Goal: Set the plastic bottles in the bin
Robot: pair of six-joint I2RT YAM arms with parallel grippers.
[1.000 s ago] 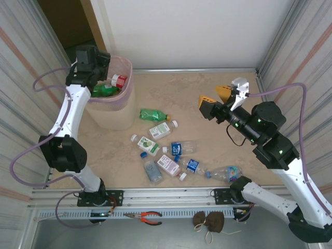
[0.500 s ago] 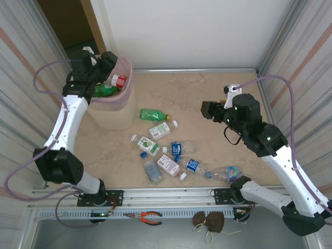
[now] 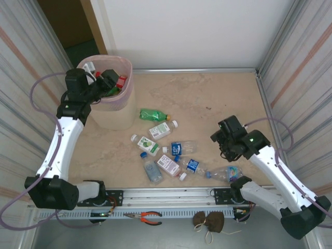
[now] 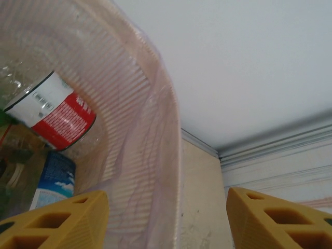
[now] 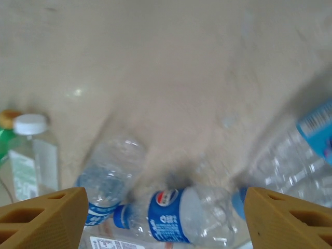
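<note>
Beige marbled tabletop [image 3: 207, 98] with several plastic bottles [image 3: 160, 130] loose at centre: the left gripper [image 3: 110, 82], open and empty, has drawn back to the rim of the bin [image 3: 111, 116], while the right gripper [image 3: 222, 140], likewise open and empty, has swung down toward them, probably for the next pickup.

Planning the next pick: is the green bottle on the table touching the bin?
Apart. The top view shows bare table between the green bottle and the bin.
</note>
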